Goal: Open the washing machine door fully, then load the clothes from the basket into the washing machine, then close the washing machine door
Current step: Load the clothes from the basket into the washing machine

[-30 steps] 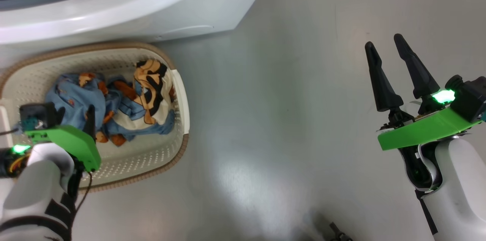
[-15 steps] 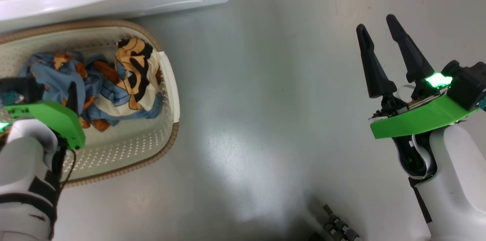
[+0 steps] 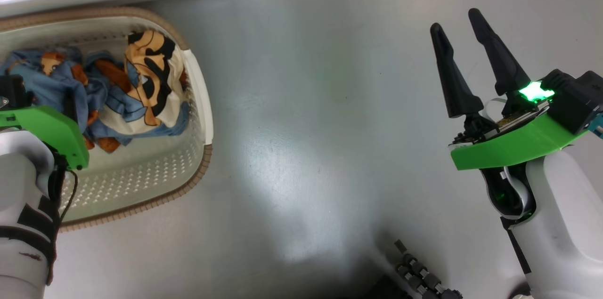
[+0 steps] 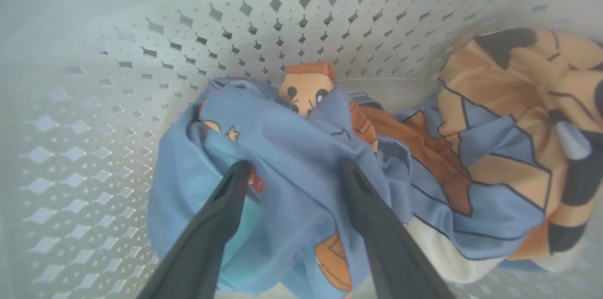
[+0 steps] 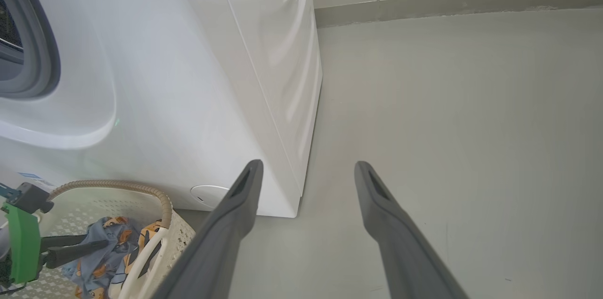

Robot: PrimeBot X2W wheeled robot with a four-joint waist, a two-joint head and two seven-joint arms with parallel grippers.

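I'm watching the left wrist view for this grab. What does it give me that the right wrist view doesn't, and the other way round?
Left wrist view: a close-up of the open left tool astride a blue fold of the clothes, with the perforated inner wall of the basket behind.
Right wrist view: the washing machine, its grey door seal, and the floor ahead of the open right tool.
Both: clothes, basket, left tool.

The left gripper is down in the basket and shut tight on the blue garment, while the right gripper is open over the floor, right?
Not quite. The left gripper is open, not shut: the left wrist view shows its fingers spread wide, tips at the blue garment, pinching nothing. It is down in the basket, and the right gripper is open over the floor.
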